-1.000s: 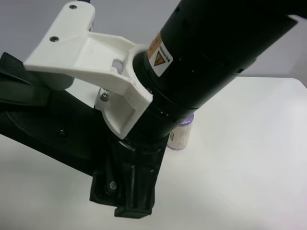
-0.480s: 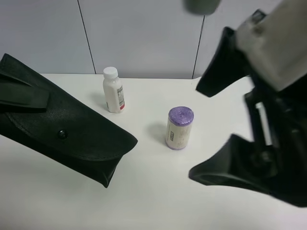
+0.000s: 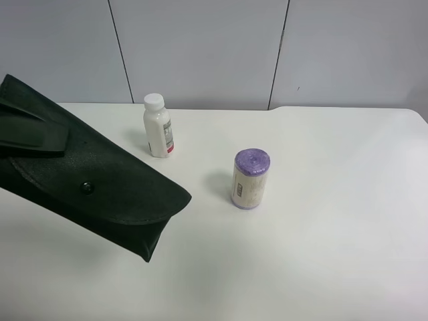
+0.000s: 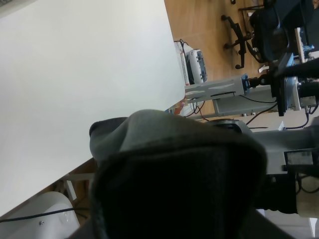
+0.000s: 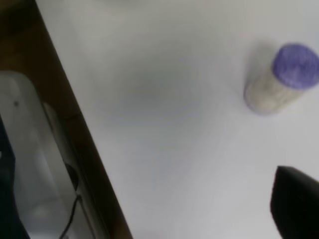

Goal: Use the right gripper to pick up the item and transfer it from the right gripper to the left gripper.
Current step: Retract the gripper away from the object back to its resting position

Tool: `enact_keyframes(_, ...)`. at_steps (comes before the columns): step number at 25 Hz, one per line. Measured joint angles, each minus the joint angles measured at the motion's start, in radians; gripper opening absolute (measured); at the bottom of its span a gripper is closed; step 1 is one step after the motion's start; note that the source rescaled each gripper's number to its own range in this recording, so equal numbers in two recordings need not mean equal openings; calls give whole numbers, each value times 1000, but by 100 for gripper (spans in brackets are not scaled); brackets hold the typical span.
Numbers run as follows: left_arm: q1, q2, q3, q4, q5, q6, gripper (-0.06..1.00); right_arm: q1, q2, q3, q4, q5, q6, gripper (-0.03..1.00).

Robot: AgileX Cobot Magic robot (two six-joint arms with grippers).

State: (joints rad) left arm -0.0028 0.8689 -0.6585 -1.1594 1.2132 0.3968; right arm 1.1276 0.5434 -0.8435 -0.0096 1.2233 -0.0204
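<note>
One case (image 3: 114, 187) clamped in left gripper (image 3: 33, 137), one bottle (image 3: 158, 130), one cylinder (image 3: 251, 180); right gripper (image 5: 297, 205): wide open

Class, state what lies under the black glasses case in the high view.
Only white table shows around the black glasses case; whatever is directly beneath it is covered.

place: lab | office chair (image 4: 271, 27) | cabled equipment (image 4: 214, 92) | wood floor (image 4: 199, 20)
</note>
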Motion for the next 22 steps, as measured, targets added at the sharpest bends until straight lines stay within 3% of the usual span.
enact_keyframes(8, 0, 0, 0, 0, 0, 10, 1, 0, -363, 288, 0, -57, 20, 100)
enact_keyframes(13, 0, 0, 0, 0, 0, 10, 0, 0, -430, 325, 0, -135, 20, 100)
enact_keyframes(22, 0, 0, 0, 0, 0, 10, 0, 0, -430, 339, 0, -150, 20, 100)
